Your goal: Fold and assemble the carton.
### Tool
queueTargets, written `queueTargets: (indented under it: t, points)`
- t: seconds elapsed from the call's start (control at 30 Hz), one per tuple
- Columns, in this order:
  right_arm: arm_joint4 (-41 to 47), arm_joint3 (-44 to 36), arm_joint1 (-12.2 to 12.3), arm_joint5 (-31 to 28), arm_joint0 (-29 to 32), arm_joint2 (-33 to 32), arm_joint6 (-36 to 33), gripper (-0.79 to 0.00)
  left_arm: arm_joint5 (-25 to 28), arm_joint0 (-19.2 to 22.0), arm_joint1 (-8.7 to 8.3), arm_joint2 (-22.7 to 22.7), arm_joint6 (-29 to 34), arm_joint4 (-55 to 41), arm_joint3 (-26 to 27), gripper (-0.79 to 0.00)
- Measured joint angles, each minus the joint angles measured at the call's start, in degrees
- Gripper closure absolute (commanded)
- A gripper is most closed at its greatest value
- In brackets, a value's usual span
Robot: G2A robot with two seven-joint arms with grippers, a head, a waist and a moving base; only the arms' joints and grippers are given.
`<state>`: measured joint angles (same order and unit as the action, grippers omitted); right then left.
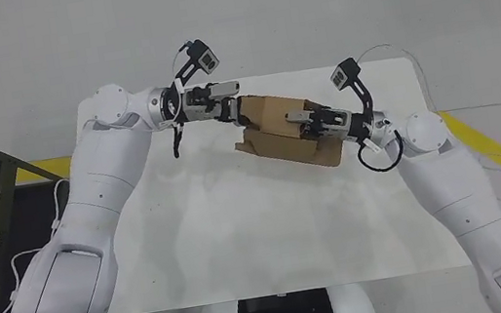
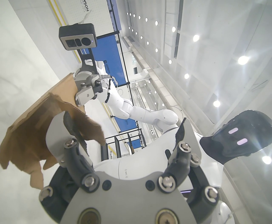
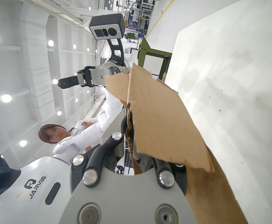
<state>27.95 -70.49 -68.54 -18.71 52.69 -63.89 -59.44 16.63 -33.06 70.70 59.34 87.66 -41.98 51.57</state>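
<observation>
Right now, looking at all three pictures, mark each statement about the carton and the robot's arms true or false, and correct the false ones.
1. The brown carton is between the two arms. True.
2. The left jaws are clamped shut. False: they stand wide open.
3. The table is white. True.
4. The carton is folded into a closed box. False: ragged flaps stick out loose.
</observation>
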Motion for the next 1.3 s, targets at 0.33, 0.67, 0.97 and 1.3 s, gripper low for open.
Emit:
queueTargets:
  t: [0.33, 0.67, 0.97, 1.3]
  points:
    - [0.6, -1.1, 0.0, 0.1, 0.8, 0.5, -2.1, 0.000, 0.6, 0.2, 0.07, 0.4, -0.6, -0.3, -2.9, -0.785]
    - [1.1, -3.6, 0.1, 0.6, 2.7, 1.1, -4.5, 0.000, 0.8, 0.6, 0.43, -0.3, -0.8, 0.3, -3.2, -0.785]
    - [1.5, -4.0, -0.2, 1.1, 2.4, 2.1, -4.4, 0.000, 0.7, 0.9, 1.01, -1.4, -0.7, 0.2, -2.9, -0.785]
    - [2.6, -0.9, -0.1, 0.4, 0.9, -0.5, -0.6, 0.000, 0.7, 0.4, 0.78, -0.6, -0.8, 0.7, -2.9, -0.785]
